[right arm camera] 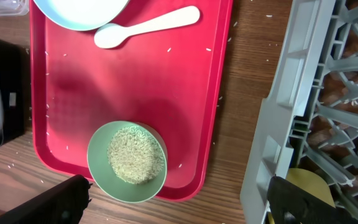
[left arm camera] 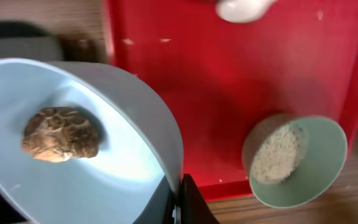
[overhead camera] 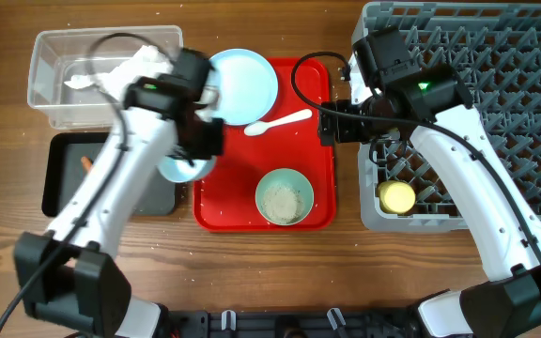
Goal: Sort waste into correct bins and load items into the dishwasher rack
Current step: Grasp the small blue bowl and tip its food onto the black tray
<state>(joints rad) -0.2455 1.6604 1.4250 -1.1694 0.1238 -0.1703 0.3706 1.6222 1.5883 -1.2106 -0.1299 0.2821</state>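
Centre of the red tray (overhead camera: 242, 174) lying open, plate (overhead camera: 247, 83) and spoon (overhead camera: 278, 122) crowding its far end, rice bowl (overhead camera: 284, 196) sitting at its near edge, rack (overhead camera: 496, 56) walling its right.

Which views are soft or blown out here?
Left wrist: soft throughout, with the spoon at the top edge a smear and the brown scrap in the blue bowl only roughly textured. Right wrist: crisp, the rice resolves into single grains. Overhead: left arm slightly blurred, tissue nearly washed out.

Overhead, the left arm (overhead camera: 120, 164) hides most of the pale blue bowl (overhead camera: 181, 172).
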